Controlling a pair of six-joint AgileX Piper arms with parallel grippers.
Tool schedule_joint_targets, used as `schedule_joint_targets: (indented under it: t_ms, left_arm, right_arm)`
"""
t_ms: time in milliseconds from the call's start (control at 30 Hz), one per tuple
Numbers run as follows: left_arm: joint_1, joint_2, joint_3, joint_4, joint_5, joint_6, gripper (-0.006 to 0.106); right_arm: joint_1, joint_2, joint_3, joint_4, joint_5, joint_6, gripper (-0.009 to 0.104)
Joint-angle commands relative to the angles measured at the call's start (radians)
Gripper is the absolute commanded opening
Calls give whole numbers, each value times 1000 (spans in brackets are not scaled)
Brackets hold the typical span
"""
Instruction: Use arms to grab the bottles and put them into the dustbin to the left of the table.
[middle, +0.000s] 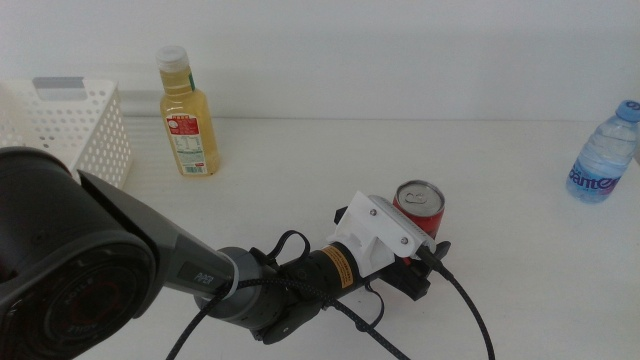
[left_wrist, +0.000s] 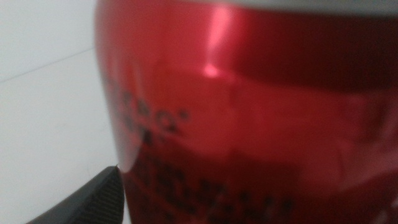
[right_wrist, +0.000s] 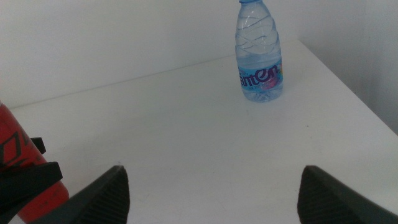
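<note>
Middle view, left to right. Dustbin (middle: 75, 125) at far left of the table (middle: 300, 170), cut off by the frame edge; its lower part is hidden behind the left arm (middle: 110, 275), whose dark bulk fills the bottom-left corner. Juice bottle (middle: 187, 115) stands upright just beside the basket, fully visible. Left gripper (middle: 420, 250) is at the red can (middle: 421, 207) in mid-table; the white housing covers the jaws, and only the can's top and upper side show. Water bottle (middle: 603, 155) is upright at far right, partly cut off by the frame edge.

Left wrist view: can (left_wrist: 249, 118) fills the frame, blurred, lettering unreadable. One jaw tip touches its side; the other is out of sight. Cannot tell if the grip is closed.

Right wrist view: right gripper (right_wrist: 214, 190) has its jaws spread wide with nothing between them, over bare table. Water bottle (right_wrist: 259, 53) well ahead, cap cropped. Can (right_wrist: 25, 168) and left gripper (right_wrist: 28, 177) show at the edge, cut off.

Surface: plain white tabletop, a few dark specks. White wall behind.
</note>
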Motion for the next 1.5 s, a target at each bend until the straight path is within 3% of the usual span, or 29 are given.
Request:
schedule_joint_targets:
  t_ms: [0, 267, 300, 400, 900, 967, 1067, 1233, 1467]
  left_arm:
    - [0, -1, -5, -10, -3, 2, 93]
    - [0, -1, -5, -8, -1, 2, 46]
    - [8, -6, -3, 20, 9, -51, 21]
    - [11, -70, 17, 32, 78, -79, 12]
    - [9, -553, 14, 58, 733, -135, 11]
    - [31, -581, -12, -16, 876, -126, 11]
    - [120, -598, -103, -220, 1136, -18, 11]
    - [334, -598, -294, -565, 1559, 455, 11]
    - [642, -573, -559, -552, 1927, 497, 11]
  right_arm:
    - [-10, -5, 4, -10, -13, -3, 90]
    - [-10, -5, 4, -10, -13, -3, 90]
    - [-10, -5, 4, -10, -13, -3, 90]
    - [-10, -5, 4, -10, -13, -3, 90]
    - [-10, -5, 4, -10, -13, -3, 90]
    - [-10, -5, 4, -10, -13, -3, 90]
    - [-10, -5, 4, -10, -13, -3, 90]
    - [-10, -5, 4, -10, -13, -3, 90]
    - [-10, -5, 4, -10, -13, -3, 90]
